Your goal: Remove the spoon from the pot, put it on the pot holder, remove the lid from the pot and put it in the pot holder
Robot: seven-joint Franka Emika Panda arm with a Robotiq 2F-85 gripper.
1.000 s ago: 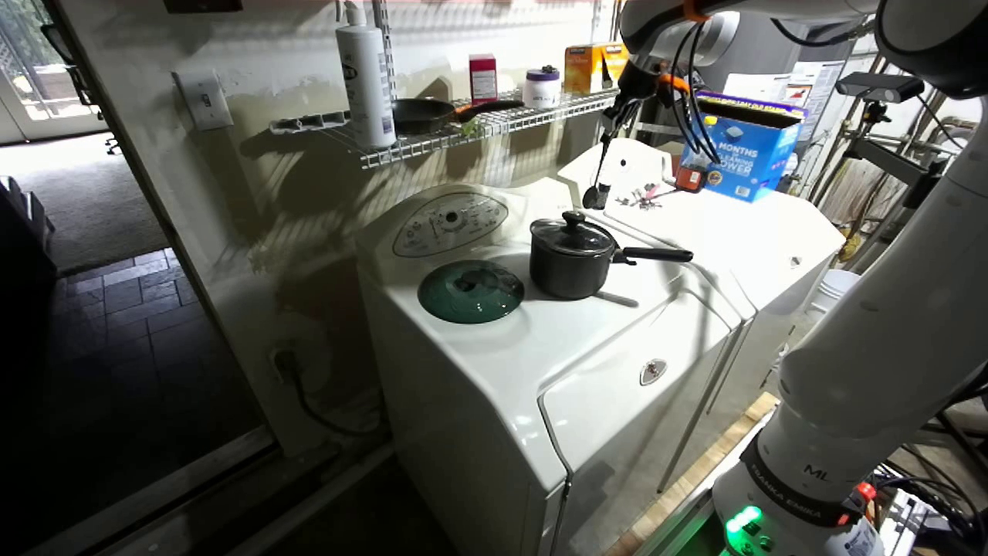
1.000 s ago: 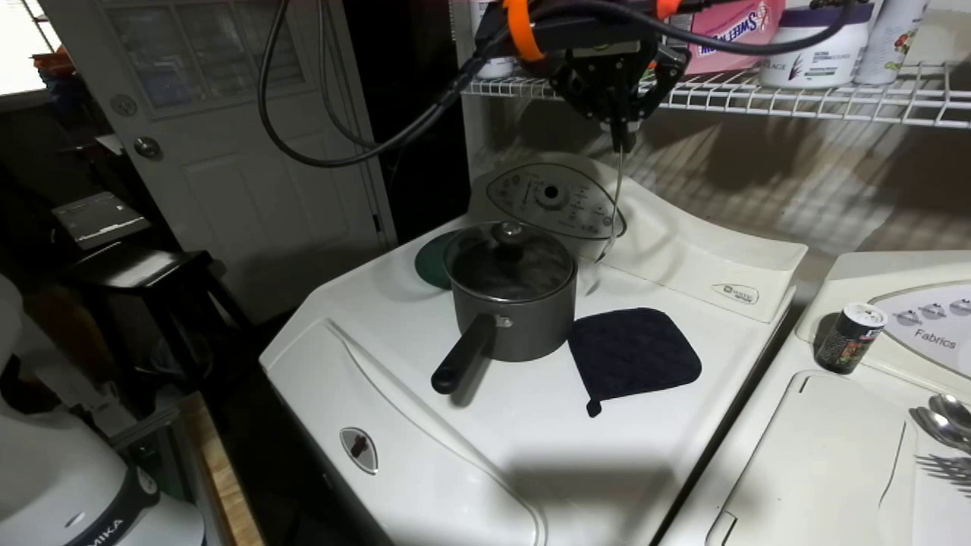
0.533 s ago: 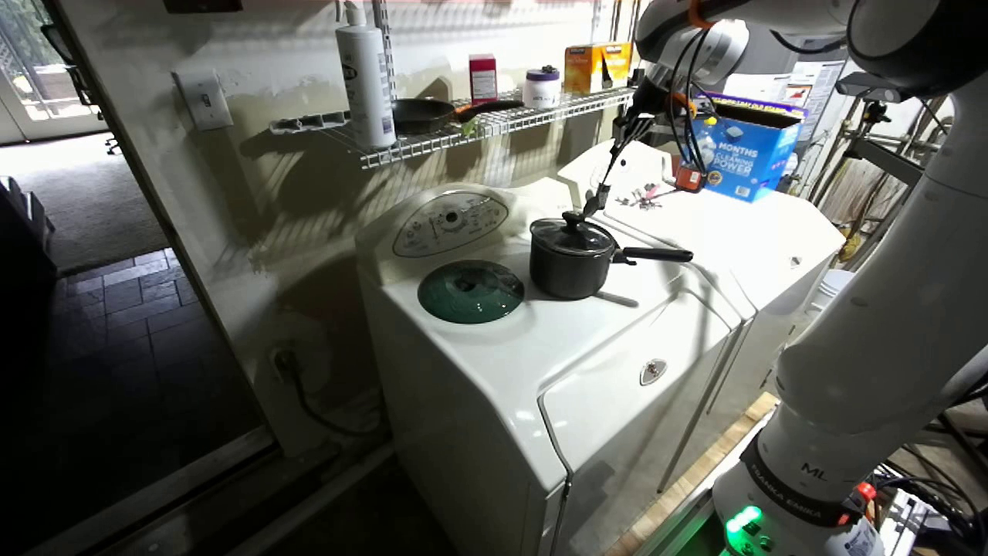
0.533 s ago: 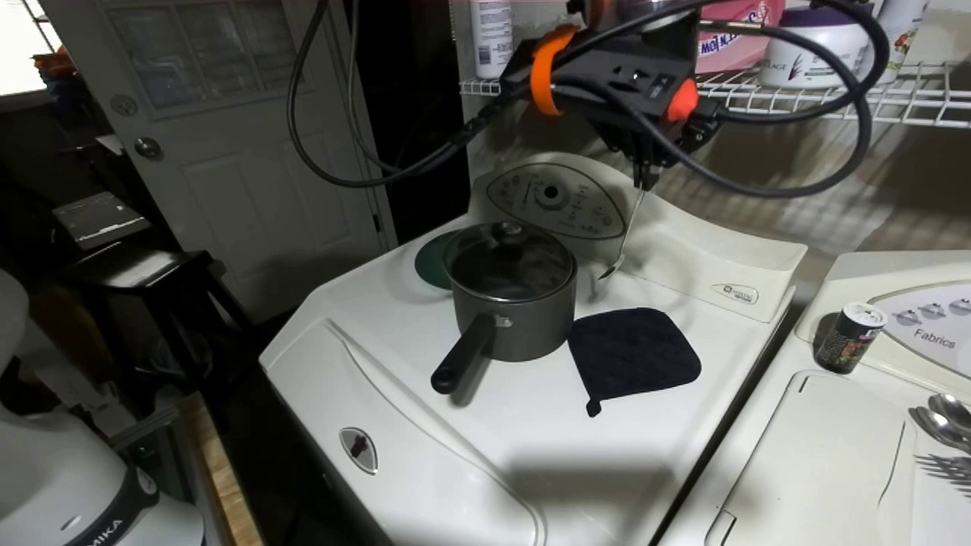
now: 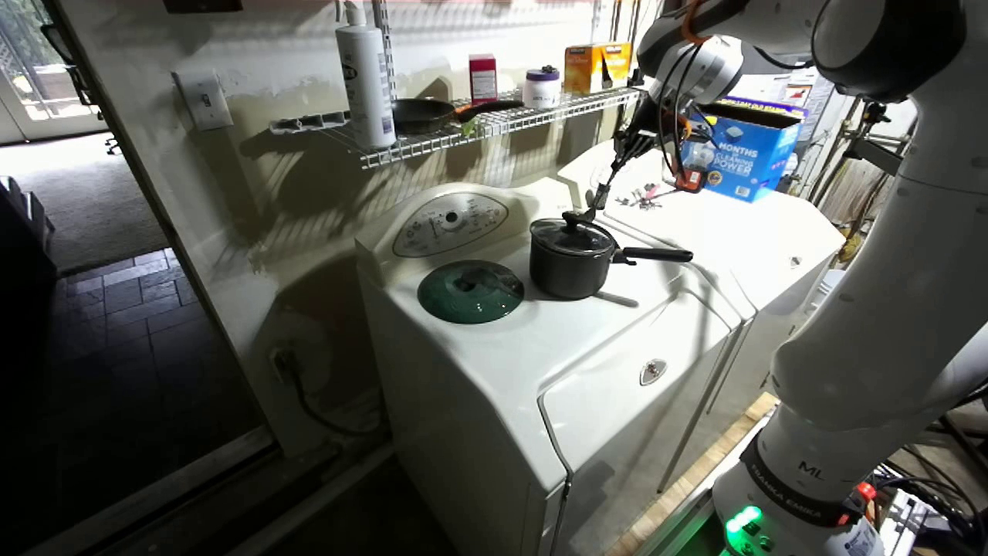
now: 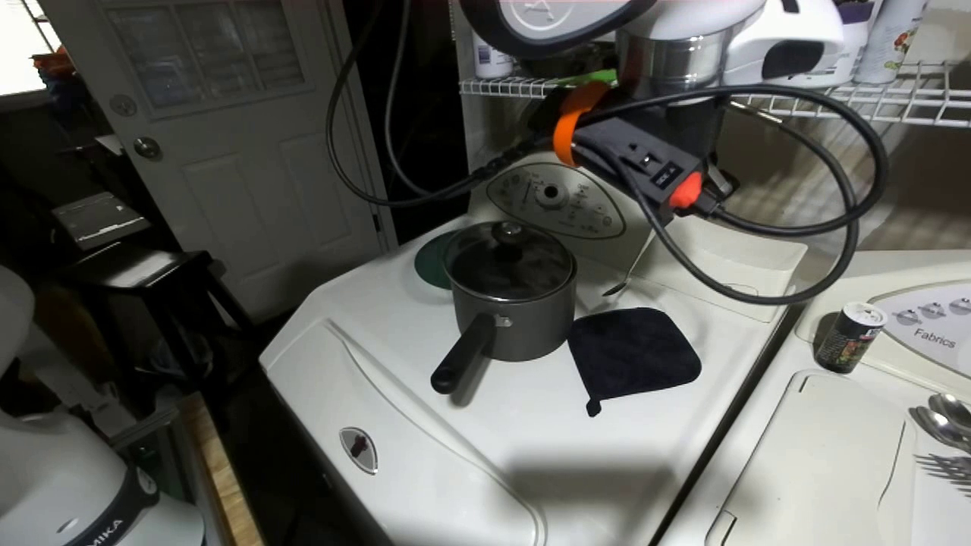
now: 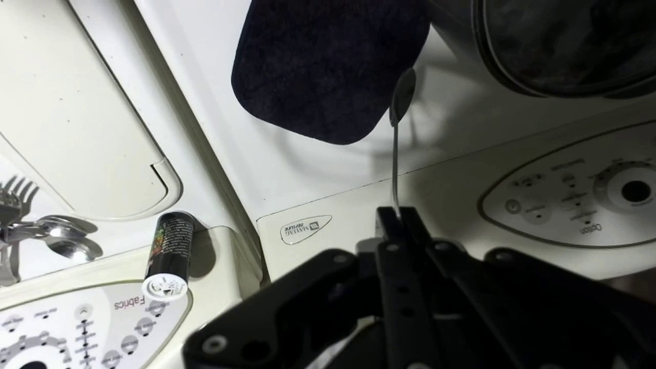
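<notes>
The dark grey pot (image 5: 570,272) stands on the white washer top with its glass lid (image 6: 507,267) on it. It also shows in the wrist view (image 7: 461,36). The dark navy pot holder (image 6: 636,353) lies flat beside the pot and shows in the wrist view (image 7: 328,66). My gripper (image 7: 397,211) is shut on the thin handle end of a metal spoon (image 7: 403,95). The spoon hangs bowl-down behind the pot holder, its bowl overlapping the holder's edge in the wrist view. Its height above the surface is hard to tell. In an exterior view the wrist hides the fingertips.
A green lid (image 5: 471,293) lies on the washer beside the pot. A wire shelf (image 5: 432,139) with bottles and a pan runs along the wall above. A black can (image 6: 850,337) and cutlery (image 6: 944,421) stand on the neighbouring machine. Cables loop around the wrist.
My gripper has moved away from behind the pot towards the pot holder, carrying the spoon. The arm has swung over and the spoon bowl has come lower. The pot, lid and holder are unmoved.
</notes>
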